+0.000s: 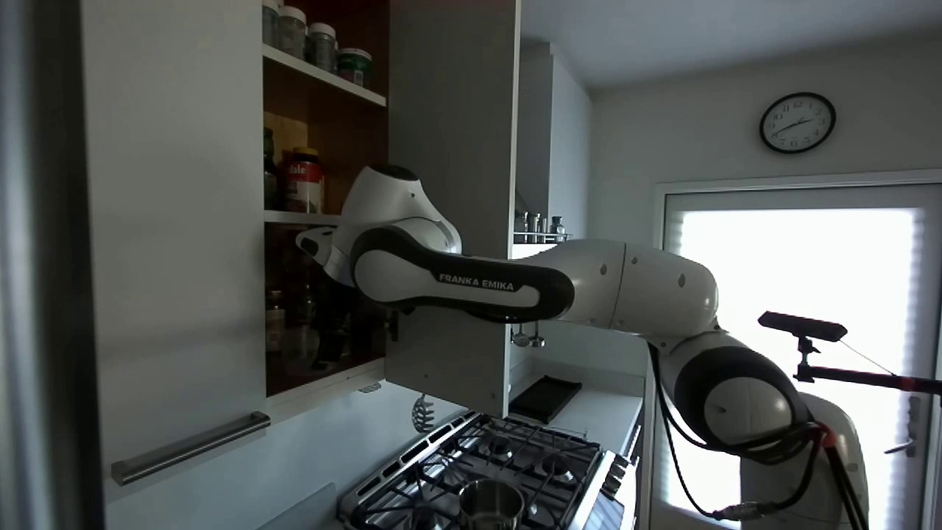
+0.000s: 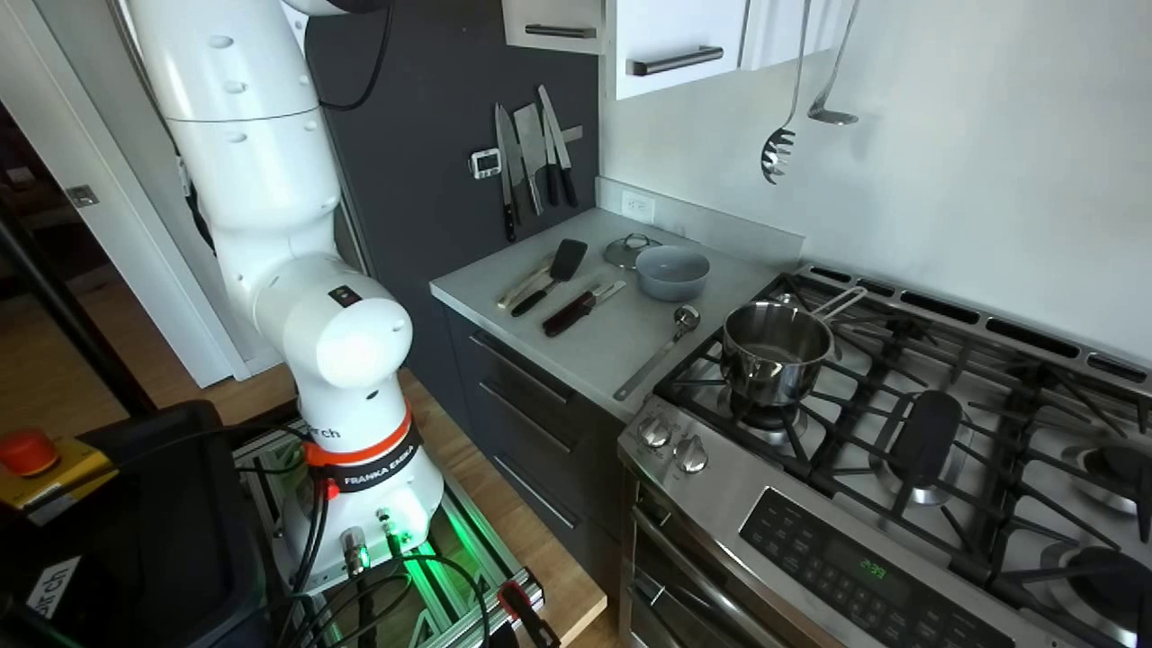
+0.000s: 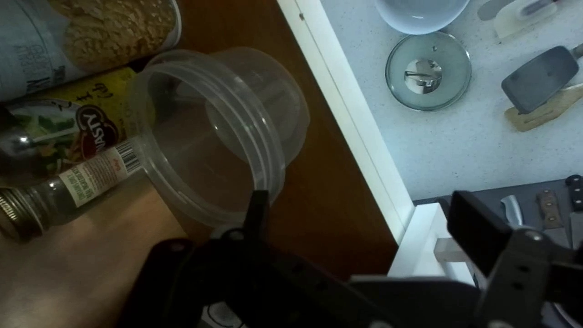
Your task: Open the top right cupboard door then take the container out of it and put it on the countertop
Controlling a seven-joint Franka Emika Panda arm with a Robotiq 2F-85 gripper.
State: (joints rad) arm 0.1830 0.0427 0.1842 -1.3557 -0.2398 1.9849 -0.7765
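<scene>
Wrist view: the tool [image 3: 362, 200] is spread, its fingers [image 3: 257, 216] standing well apart. One fingertip overlaps the rim of the clear container [image 3: 227, 123]; I cannot tell whether they touch. The container sits inside the cupboard [image 3: 341, 91], its mouth facing the camera, just beside a yellow packet [image 3: 82, 114], a can [image 3: 91, 41] and a gold-lidded jar [image 3: 82, 187]. The cupboard's white front edge crosses the view between the fingers, and beyond it lies the surface [image 3: 478, 150].

In an exterior view the arm [image 1: 471, 287] reaches into the cupboard's low compartment, where the tool is too dark to make out. The door [image 1: 456, 125] stands open, the arm crossing in front of it. The shelves [image 1: 324, 73] above hold a red jar [image 1: 304, 180] and, higher, several small jars [image 1: 322, 48].

The surface, in an exterior view, runs up to the hob [image 2: 846, 454]. Near its back edge are a bowl [image 2: 673, 283] and, just beside it, a glass lid [image 2: 623, 253]. Two spatulas [image 2: 566, 261] lie toward the left edge, two brown-handled utensils [image 2: 571, 315] near the front edge, and a ladle [image 2: 655, 357] near the right edge, its handle pointing at the front right corner. A pot [image 2: 777, 351], seen in both exterior views, sits on the hob just past that right edge.
</scene>
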